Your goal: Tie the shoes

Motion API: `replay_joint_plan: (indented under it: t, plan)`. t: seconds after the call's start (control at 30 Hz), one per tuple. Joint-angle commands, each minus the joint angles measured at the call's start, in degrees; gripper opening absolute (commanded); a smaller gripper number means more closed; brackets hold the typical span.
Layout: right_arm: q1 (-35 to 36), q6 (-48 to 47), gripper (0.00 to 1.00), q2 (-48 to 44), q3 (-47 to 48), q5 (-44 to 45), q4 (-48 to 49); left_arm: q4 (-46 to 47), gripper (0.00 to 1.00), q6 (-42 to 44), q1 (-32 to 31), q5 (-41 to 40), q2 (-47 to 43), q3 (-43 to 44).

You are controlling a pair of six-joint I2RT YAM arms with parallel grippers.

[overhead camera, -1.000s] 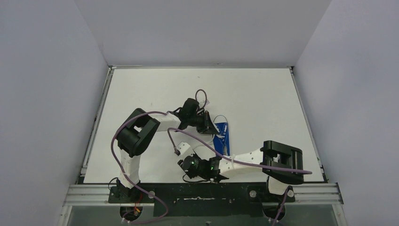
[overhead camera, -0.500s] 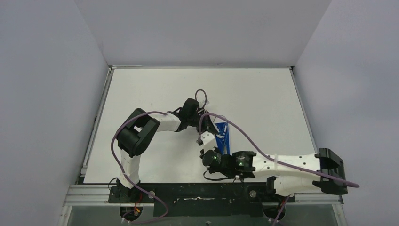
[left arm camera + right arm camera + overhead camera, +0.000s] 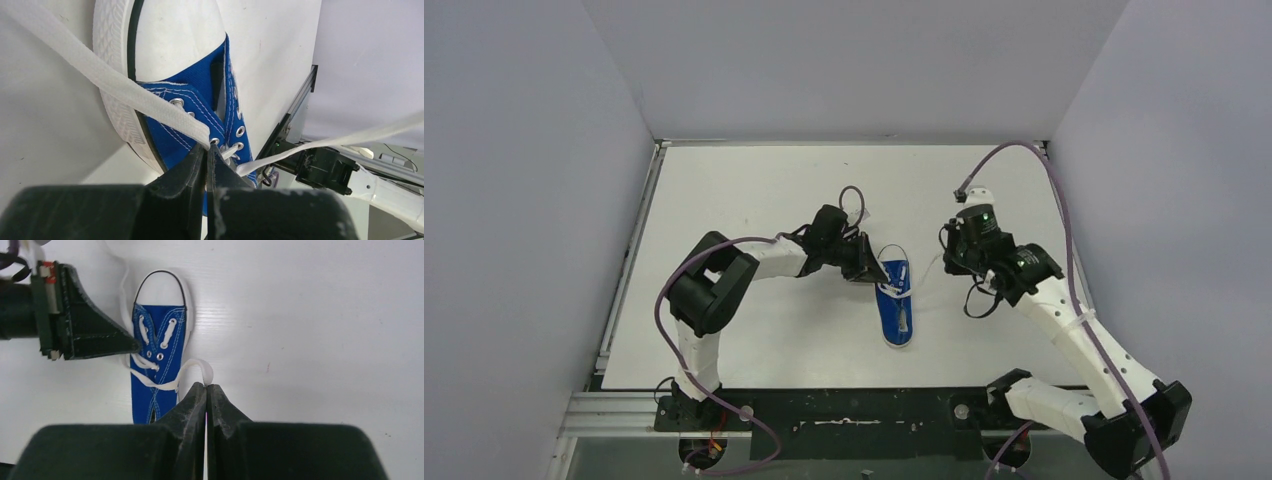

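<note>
Though flat, sneaker [image 3: 895, 312] beside left hand [image 3: 869, 273]

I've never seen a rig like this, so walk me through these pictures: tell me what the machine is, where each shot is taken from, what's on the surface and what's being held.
These are two robot arms bolted at the near edge of a white table. The wide picture looks down from above and behind them. The two close-ups come from a camera on each wrist. On the table lies one small blue sneaker with a white toe cap. The left gripper, the dark wedge at the bottom of its wrist picture, is shut on one lace close to the eyelets. The right gripper is shut on the other lace, raised well off to the right of the shoe. No finished bow shows yet.
</note>
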Motion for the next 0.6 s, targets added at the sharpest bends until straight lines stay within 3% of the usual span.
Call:
replay_joint_plan:
  t: [0.0, 0.13, 0.3, 0.57]
  plan:
    - [-12.4, -7.7, 0.0, 4.4, 5.0, -14.0, 1.5, -2.7, 0.0, 1.5, 0.1, 1.3, -3.2, 4.0]
    - [-19.4, -8.8, 0.0, 9.2, 8.5, -13.5, 0.6, -1.1, 0.0, 0.8, 0.0, 1.6, -4.6, 3.4]
    - [-22.6, -9.4, 0.0, 13.8, 10.5, -12.8, 2.7, -2.3, 0.0, 1.9, 0.1, 2.8, -6.0, 3.6]
    - [-23.2, -9.2, 0.0, 23.9, 11.9, -23.4, 17.5, 3.8, 0.0, -0.2, 0.2, 6.3, -5.8, 1.8]
